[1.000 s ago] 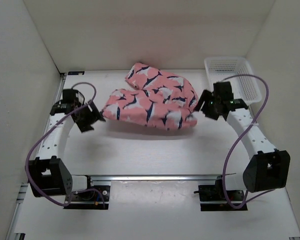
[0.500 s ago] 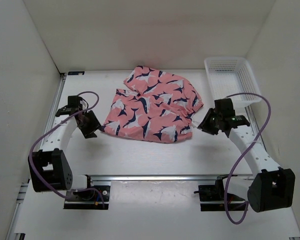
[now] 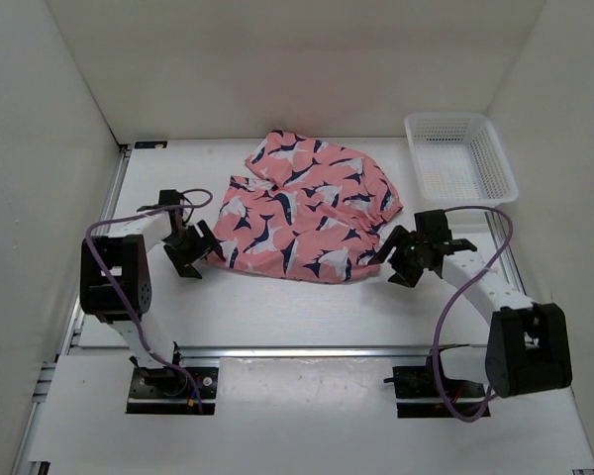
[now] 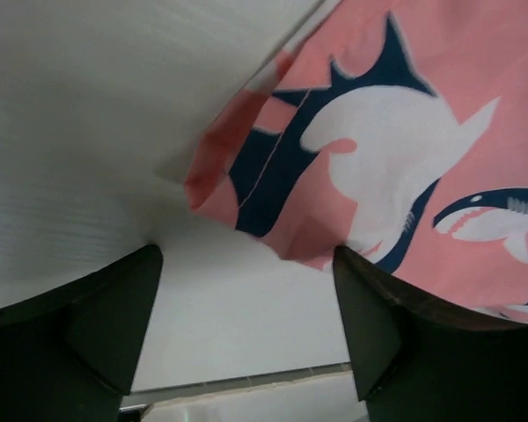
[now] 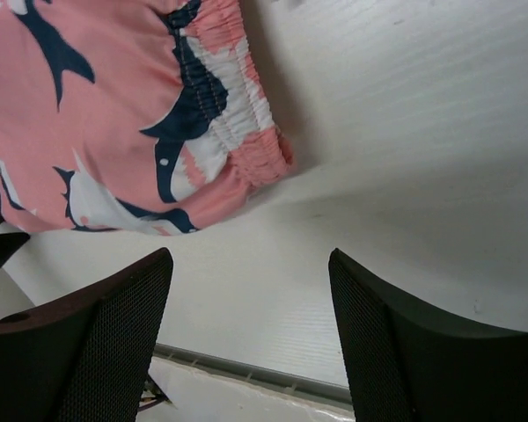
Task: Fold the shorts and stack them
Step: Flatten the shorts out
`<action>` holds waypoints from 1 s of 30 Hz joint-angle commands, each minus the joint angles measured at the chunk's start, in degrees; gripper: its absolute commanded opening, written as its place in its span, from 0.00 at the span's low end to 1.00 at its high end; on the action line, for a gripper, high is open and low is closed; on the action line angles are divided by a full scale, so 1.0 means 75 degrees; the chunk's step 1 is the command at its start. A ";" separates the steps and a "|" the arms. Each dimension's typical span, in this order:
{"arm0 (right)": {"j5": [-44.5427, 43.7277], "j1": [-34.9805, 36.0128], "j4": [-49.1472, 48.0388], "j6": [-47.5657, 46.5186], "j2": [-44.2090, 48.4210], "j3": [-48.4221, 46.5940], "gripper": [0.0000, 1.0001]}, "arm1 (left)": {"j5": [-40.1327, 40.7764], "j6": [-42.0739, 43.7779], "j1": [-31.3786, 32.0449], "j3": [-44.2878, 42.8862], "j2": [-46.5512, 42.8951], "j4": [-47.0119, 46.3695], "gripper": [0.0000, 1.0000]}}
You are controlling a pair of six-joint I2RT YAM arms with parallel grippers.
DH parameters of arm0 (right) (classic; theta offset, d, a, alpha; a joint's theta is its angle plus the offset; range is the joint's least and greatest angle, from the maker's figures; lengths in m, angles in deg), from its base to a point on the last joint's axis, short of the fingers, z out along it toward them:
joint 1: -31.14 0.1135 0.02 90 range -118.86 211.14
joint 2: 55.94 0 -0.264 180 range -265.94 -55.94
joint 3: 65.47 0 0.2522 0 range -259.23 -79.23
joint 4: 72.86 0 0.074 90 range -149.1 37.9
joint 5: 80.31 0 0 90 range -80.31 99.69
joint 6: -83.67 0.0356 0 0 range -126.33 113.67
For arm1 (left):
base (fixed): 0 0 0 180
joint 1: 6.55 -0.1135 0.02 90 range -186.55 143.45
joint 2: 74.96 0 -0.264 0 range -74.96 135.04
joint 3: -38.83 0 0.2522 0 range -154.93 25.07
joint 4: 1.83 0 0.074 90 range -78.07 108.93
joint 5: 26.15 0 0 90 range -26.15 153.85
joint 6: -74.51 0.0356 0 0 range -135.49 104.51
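Having released the shorts (image 3: 307, 213) they held up a second ago, the left gripper (image 3: 195, 256) and right gripper (image 3: 389, 267) stand with jaws apart and empty, the fabric lying just ahead of each, so this fold seems laid down.

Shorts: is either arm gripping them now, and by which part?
Nothing is held. The left gripper and right gripper both show open, empty jaws just off the shorts.
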State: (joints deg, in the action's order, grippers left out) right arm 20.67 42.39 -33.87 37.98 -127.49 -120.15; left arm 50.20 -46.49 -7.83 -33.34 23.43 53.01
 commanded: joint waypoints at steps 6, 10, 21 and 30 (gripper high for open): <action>0.0668 -0.0046 -0.1243 0.0466 -0.0984 0.0112 0.66 | -0.0207 -0.0061 0.0193 -0.0449 0.0335 -0.0450 0.10; 0.0306 -0.0046 -0.1582 0.0384 -0.1672 -0.0049 0.57 | -0.0278 -0.0061 0.0194 -0.0602 0.0323 -0.0450 0.10; -0.1099 0.0024 0.0284 -0.0808 -0.2684 -0.3138 0.00 | -0.0582 -0.0061 0.0194 -0.1071 -0.0251 -0.0287 0.10; -0.1793 0.0024 0.3396 -0.1702 -0.1349 -0.3230 0.00 | -0.0500 -0.0061 0.0194 -0.0919 -0.1305 0.0136 0.10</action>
State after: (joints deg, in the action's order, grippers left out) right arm 11.71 42.98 -20.91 29.15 -141.28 -148.44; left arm 45.33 -47.43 -5.95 -40.43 18.69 52.86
